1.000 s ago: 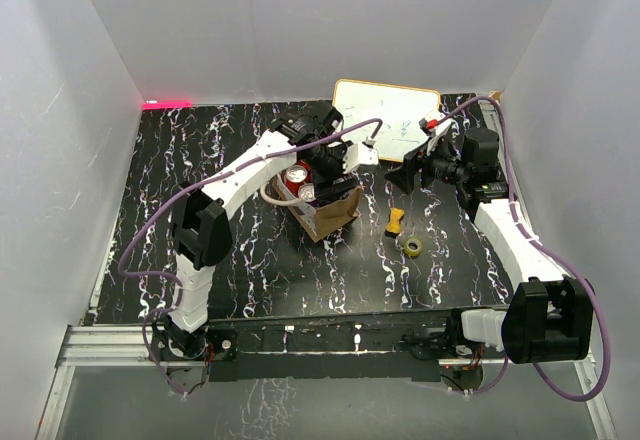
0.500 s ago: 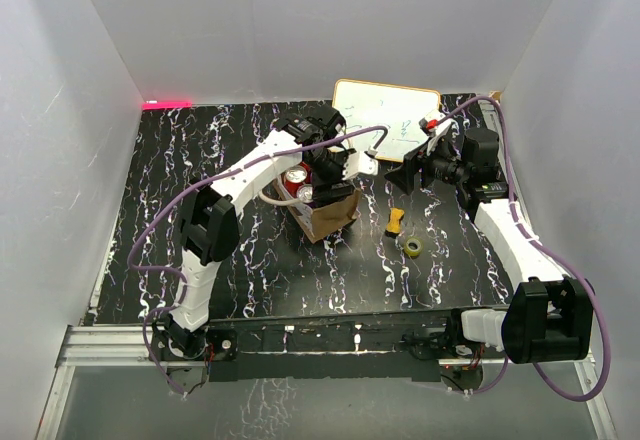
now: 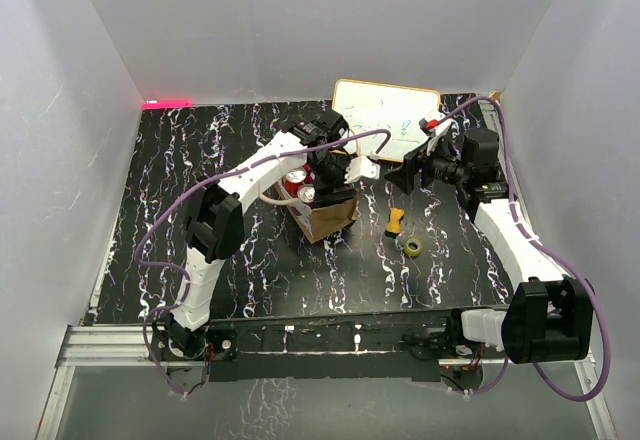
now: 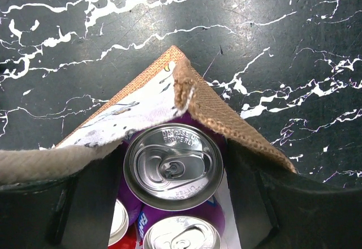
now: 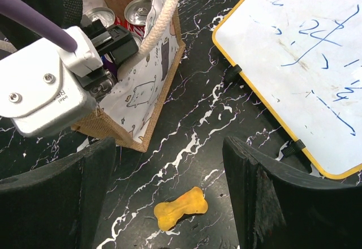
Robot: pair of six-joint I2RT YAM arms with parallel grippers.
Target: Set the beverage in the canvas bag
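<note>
while the left end effector point(image 4: 172, 150) pinches the purple beverage point(image 4: 172, 167) inside the canvas bag point(image 4: 218, 113) at centre frame of the top view — right end effector point(image 3: 410, 173) spread, idle at right — the placing step looks nearly done; next, i judge, open it and rise straight out.

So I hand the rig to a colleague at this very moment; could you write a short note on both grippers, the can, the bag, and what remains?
Grippers: the left gripper is down inside the canvas bag, flanking the purple can; I cannot tell if it grips. The right gripper is open and empty over the table, near a yellow bone-shaped piece.
Done: the can stands upright in the bag beside other cans.
Left: confirm release, then lift the left arm out.
</note>
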